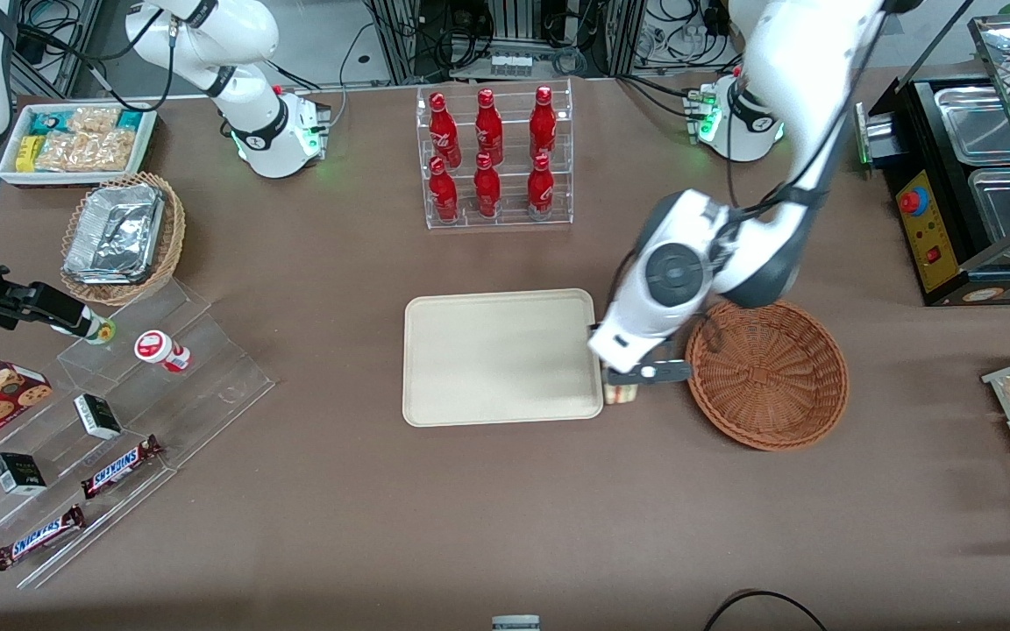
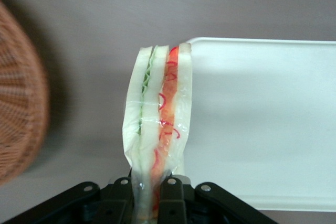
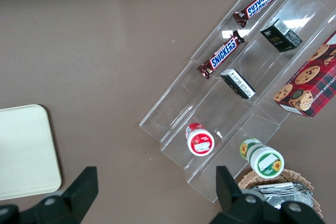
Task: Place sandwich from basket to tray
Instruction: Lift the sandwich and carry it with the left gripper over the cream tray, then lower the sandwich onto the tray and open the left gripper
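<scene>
My left gripper [image 1: 623,379] is shut on the sandwich [image 1: 620,393], a wrapped pale wedge with green and red-orange filling, held in the air between the basket and the tray. In the left wrist view the sandwich [image 2: 157,114] hangs from the gripper [image 2: 149,195], its tip over the tray's corner. The reddish-brown wicker basket [image 1: 768,374] holds nothing and shows in the left wrist view [image 2: 18,103] beside the sandwich. The cream tray [image 1: 501,357] is bare; it shows in the left wrist view [image 2: 262,124] and in the right wrist view [image 3: 23,153].
An acrylic rack of red bottles [image 1: 492,155] stands farther from the front camera than the tray. A clear stepped stand with candy bars [image 1: 115,467] and a tan basket of foil containers [image 1: 124,237] lie toward the parked arm's end. A black warmer [image 1: 970,184] stands toward the working arm's end.
</scene>
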